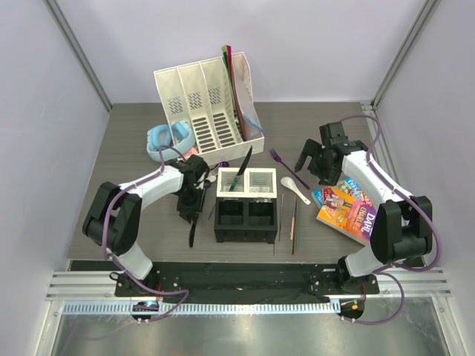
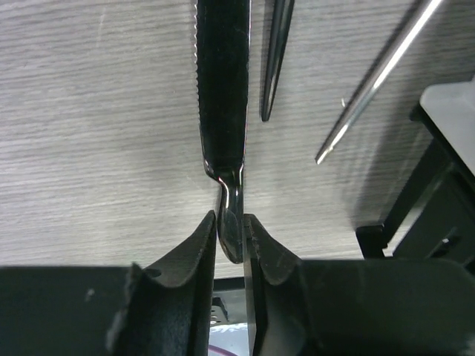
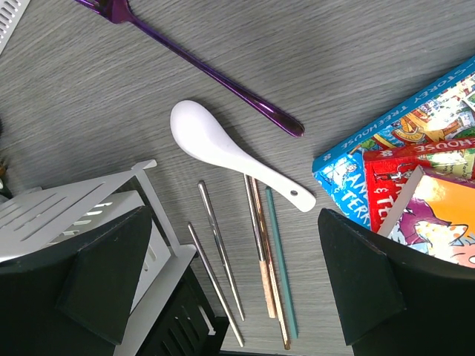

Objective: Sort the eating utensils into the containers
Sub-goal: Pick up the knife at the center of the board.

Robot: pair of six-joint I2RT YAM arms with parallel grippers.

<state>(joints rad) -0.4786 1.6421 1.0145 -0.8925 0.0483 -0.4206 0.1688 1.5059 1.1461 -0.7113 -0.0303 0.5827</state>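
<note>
Left tool (image 2: 230, 231) astride black serrated knife (image 2: 223, 89), just left of square black-and-white four-cell caddy (image 1: 246, 236).
Knife runs straight out from the narrow jaws; pinched or not, cannot tell.

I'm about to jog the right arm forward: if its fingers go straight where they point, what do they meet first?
Most likely the white soup spoon lying on the table, which sits between the open fingers of the right gripper; the chopsticks lie just beside it. Depth is unclear.

white file organiser (image 1: 200, 111) — upright, rear | blue headphones (image 1: 166, 139) just beside it | colourful book (image 1: 344, 209) flat, right
</note>
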